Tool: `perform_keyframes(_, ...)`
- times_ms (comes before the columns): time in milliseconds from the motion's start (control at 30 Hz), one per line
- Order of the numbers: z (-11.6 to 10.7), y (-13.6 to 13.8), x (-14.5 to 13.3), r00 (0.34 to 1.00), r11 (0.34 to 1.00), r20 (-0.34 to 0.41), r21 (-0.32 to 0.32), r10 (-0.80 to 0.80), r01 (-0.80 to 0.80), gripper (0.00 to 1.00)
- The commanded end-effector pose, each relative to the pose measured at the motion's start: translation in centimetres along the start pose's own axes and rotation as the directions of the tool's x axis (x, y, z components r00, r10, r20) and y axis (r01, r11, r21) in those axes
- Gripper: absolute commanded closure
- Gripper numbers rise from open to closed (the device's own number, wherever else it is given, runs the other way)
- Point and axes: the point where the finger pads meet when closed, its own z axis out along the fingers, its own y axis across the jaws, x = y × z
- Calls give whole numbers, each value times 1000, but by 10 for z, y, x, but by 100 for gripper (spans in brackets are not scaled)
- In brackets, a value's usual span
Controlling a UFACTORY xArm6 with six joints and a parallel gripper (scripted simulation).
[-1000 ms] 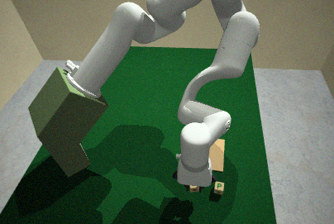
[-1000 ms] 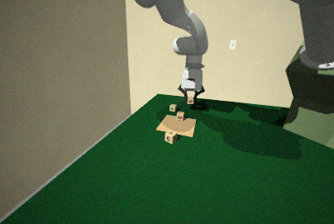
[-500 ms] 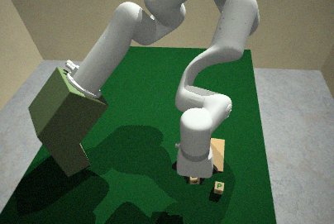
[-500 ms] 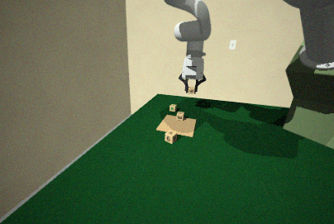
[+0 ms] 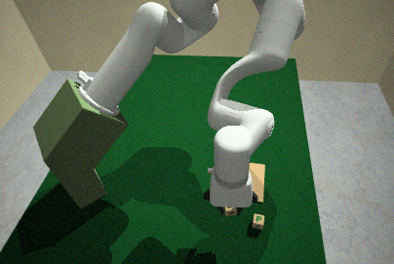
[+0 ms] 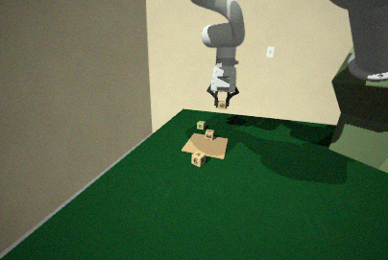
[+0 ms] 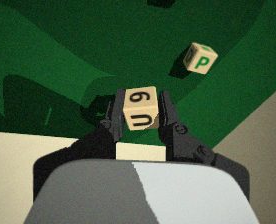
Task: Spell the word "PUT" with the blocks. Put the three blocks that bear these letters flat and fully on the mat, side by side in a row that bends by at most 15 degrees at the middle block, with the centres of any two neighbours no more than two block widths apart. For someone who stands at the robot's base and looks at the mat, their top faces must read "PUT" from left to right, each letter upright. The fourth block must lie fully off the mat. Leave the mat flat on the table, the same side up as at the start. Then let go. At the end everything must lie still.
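Note:
My gripper (image 5: 230, 207) (image 6: 222, 99) (image 7: 141, 100) is shut on a wooden block (image 5: 230, 211) (image 6: 222, 105) (image 7: 140, 108) and holds it in the air above the table. Two of its faces show in the wrist view, a dark U and a dark 9. A block with a green P (image 5: 258, 220) (image 6: 201, 125) (image 7: 202, 62) rests on the green table beyond the mat in the exterior view. The tan mat (image 5: 259, 174) (image 6: 218, 153) lies flat. A third block (image 6: 209, 134) stands at its far edge; its top letter is unclear. A fourth block (image 6: 198, 159), with a 6 on its side, stands by the near edge.
The green table top (image 5: 161, 80) (image 6: 144, 199) surrounds the mat. A large green block-shaped base (image 5: 80, 129) carries the arm at the left in the top view. The arm hides part of the mat and the two blocks beside it there.

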Motion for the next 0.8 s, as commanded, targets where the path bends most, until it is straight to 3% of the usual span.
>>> perform_keyframes(0,-1,4,6,991,991,4,0,-136,136,73)
perform_keyframes(433,0,10,18,932,932,4,4,-364,364,73)
perform_keyframes(767,0,16,32,810,810,3,8,-587,587,73)
